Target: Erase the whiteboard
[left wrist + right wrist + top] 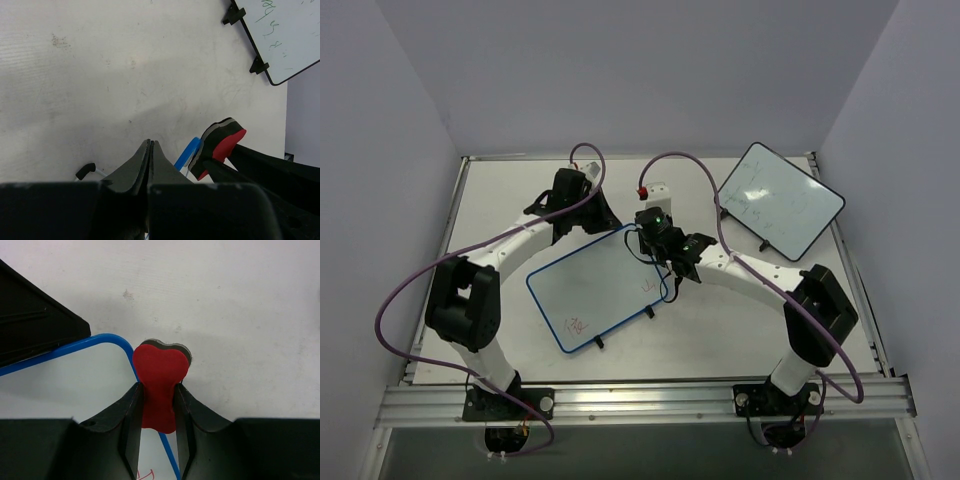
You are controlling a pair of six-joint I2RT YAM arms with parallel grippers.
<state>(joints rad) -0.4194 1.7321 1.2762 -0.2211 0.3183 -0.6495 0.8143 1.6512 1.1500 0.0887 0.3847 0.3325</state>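
Note:
The whiteboard [600, 290], blue-rimmed with red scribbles [578, 325], lies in the middle of the table. Its far right corner shows in the right wrist view [75, 375]. My right gripper [157, 386] is shut on a red and grey eraser [160, 370], held over that corner's blue rim. The eraser also shows in the left wrist view [220, 145]. My left gripper [150, 143] is shut with nothing visible between its fingers. It sits at the board's far edge [603, 218], just left of the right gripper [642, 235].
A black-rimmed whiteboard [780, 200] with faint marks stands at the far right, also in the left wrist view [285, 35]. Purple cables loop over both arms. Walls close in the table on the left, back and right.

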